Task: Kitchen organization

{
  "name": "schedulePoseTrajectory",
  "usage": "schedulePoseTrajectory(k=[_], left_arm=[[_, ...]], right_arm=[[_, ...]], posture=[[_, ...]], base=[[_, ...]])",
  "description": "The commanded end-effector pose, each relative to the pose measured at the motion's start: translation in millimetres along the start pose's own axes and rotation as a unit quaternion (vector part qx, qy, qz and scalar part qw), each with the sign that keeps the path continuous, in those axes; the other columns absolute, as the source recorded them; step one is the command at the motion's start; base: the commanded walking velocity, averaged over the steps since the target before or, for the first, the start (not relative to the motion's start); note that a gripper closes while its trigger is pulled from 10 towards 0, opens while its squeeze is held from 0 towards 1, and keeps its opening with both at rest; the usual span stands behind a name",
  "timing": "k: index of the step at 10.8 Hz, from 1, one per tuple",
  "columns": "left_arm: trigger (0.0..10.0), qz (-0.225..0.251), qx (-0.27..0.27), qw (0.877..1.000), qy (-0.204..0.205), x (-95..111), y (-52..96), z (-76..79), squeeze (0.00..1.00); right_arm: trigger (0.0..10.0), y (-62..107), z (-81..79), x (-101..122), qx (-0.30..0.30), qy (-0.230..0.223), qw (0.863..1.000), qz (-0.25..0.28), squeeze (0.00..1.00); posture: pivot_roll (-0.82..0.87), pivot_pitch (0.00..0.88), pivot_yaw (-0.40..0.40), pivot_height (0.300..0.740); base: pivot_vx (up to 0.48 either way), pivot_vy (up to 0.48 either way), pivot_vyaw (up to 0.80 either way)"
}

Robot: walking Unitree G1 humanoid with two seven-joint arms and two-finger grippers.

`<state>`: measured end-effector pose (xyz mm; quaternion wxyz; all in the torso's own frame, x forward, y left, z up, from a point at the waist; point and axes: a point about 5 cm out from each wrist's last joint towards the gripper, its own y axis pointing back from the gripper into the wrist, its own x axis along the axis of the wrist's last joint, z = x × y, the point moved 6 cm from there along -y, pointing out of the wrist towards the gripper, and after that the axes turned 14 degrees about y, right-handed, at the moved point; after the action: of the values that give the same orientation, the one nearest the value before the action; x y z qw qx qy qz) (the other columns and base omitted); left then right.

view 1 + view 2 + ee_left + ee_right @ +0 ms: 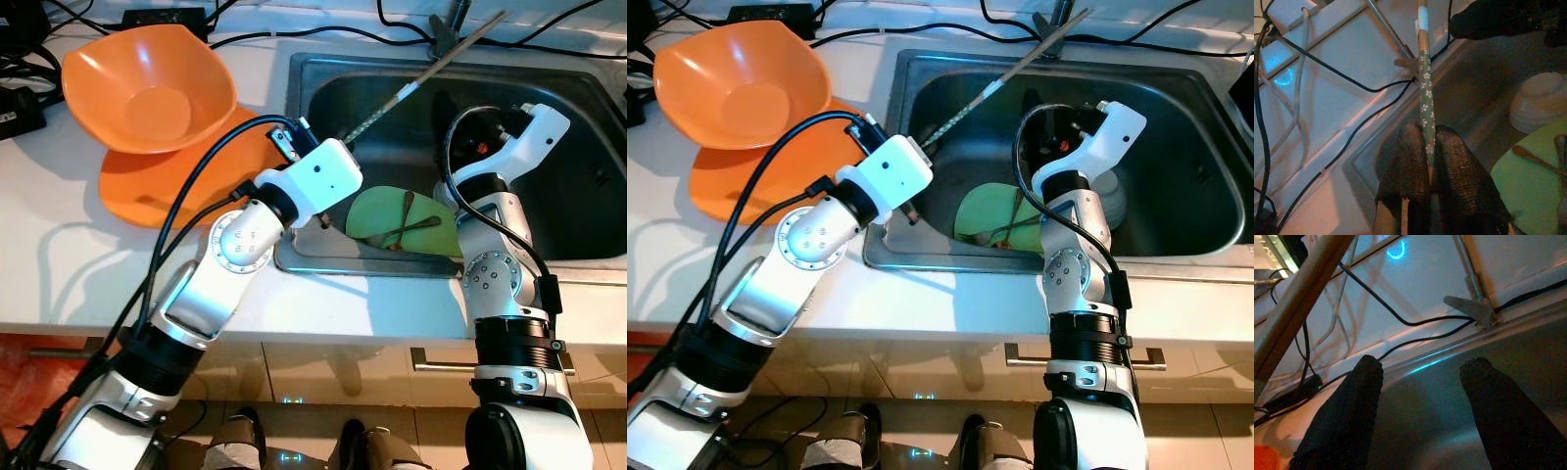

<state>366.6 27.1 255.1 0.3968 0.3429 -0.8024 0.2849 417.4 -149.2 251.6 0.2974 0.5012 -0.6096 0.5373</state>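
Left gripper (1427, 161) clamped on chopstick (1425, 93); right gripper (1422, 382) spread wide, empty. Best lifted clear toward twelve o'clock, avoiding sink (588, 245) rim.

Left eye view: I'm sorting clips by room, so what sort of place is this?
Most likely a home kitchen: a steel sink set in a white countertop, an orange bowl and plate beside it, and a green plate in the basin.
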Motion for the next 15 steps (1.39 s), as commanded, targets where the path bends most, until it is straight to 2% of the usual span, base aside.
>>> schedulePoseTrajectory(k=[1, 3, 4, 5, 7, 9, 12, 15], left_arm=[[10.0, 0.001, 0.016, 1.000, -0.010, 2, -2.3, -7.1, 0.00], [10.0, -0.025, 0.037, 0.999, -0.018, -7, -2.8, -14.5, 0.00], [10.0, -0.043, 0.062, 0.997, -0.021, -14, -2.4, -23.7, 0.00], [10.0, -0.050, 0.067, 0.996, -0.027, -16, -2.2, -25.9, 0.00], [10.0, -0.062, 0.064, 0.996, -0.033, -21, -2.0, -24.2, 0.00], [10.0, -0.064, 0.061, 0.996, -0.033, -21, -2.2, -22.2, 0.00], [10.0, -0.066, 0.041, 0.996, -0.034, -22, -2.2, -14.2, 0.00], [10.0, -0.037, 0.010, 0.999, -0.030, -10, -3.7, -1.5, 0.00]], right_arm=[[10.0, -1.1, -2.5, 8, 0.006, -0.005, 1.000, 0.009, 1.00], [10.0, 0.5, -6.9, 6, 0.017, -0.007, 1.000, 0.006, 1.00], [10.0, 3.8, -12.8, 4, 0.040, -0.004, 0.999, -0.004, 0.16], [10.0, 5.1, -13.5, 4, 0.044, -0.009, 0.999, -0.007, 0.00], [10.0, 9.7, -28.0, 12, 0.089, -0.080, 0.993, -0.001, 0.00], [10.0, 11.8, -36.7, 17, 0.111, -0.110, 0.988, 0.004, 0.00], [10.0, 10.7, -35.0, 23, 0.105, -0.144, 0.984, 0.010, 0.00], [10.0, 11.3, -38.5, 23, 0.112, -0.143, 0.983, 0.006, 0.00]], posture=[[0.16, 0.213, -0.046, 0.740], [0.16, 0.217, -0.044, 0.740], [0.16, 0.219, -0.045, 0.740], [0.15, 0.219, -0.044, 0.740], [0.15, 0.220, -0.043, 0.740], [0.15, 0.219, -0.043, 0.740], [0.15, 0.221, -0.043, 0.740], [0.16, 0.221, -0.043, 0.740]], base=[[0.000, 0.000, 0.00], [0.000, 0.000, 0.00], [0.000, 0.000, 0.00], [0.000, 0.000, 0.00], [0.000, 0.000, 0.00], [0.000, 0.000, 0.00], [0.000, 0.000, 0.00], [0.000, 0.000, 0.00]])
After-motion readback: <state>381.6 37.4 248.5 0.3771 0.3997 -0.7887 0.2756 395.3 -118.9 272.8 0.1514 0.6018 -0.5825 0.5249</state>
